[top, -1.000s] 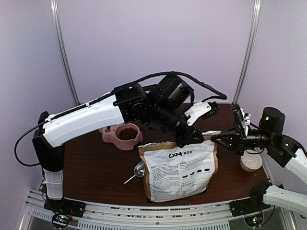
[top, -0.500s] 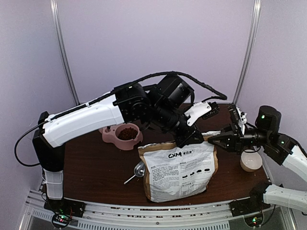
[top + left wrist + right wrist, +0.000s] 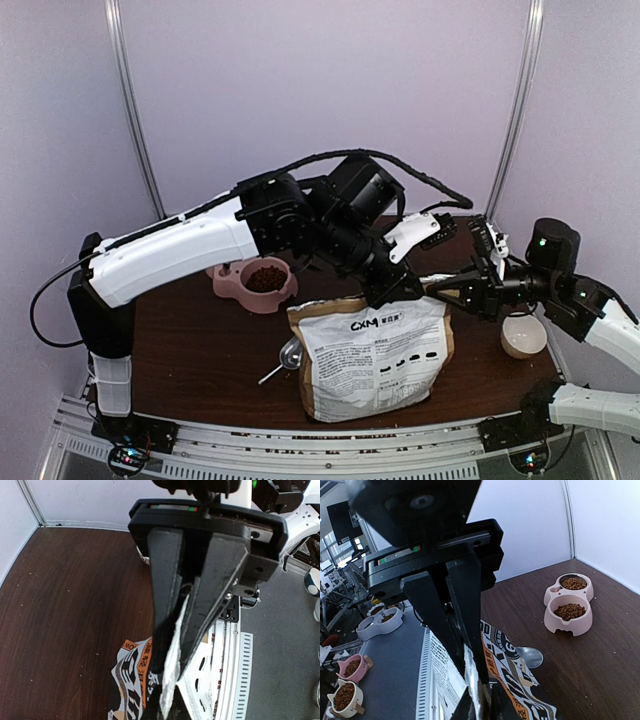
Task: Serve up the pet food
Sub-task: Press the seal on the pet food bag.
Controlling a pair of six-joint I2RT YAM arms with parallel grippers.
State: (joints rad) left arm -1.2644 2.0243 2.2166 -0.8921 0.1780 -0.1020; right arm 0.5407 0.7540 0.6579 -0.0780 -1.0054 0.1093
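table [image 3: 200, 350]: dark brown wood, lies under both grippers.
bag [image 3: 375, 360]: white-grey-orange, stands mid-table with its printed face toward the arm bases. Its top edge is up at the two grippers, both near its right end. Contents can't be seen.
left gripper [image 3: 400, 288]: reaches across from the left and comes down on the bag's top edge, left of the right gripper and near it. In the left wrist view the fingers [image 3: 165, 595] are clamped together with a pale strip of bag edge pinched between them, so it is gripping the bag.
right gripper [image 3: 440, 290]: comes in from the right at the bag's top right corner. In the right wrist view the fingers [image 3: 432, 615] converge on the bag's silver edge and are closed on it, also gripping the bag.
feeder [image 3: 245, 298]: pink, double basin, on the table to the left of the left gripper and well apart from it. In the right wrist view it lies beyond the fingers, to the right.
bowl [image 3: 523, 338]: white, on the table below the right gripper's arm, right of the bag, not touched by either gripper.
scoop [image 3: 291, 353]: shiny metal, lies on the table just beside the bag's left edge, below and left of the left gripper. Not held.
kibble [image 3: 265, 277]: reddish-brown pellets in both feeder basins, well apart from both grippers.
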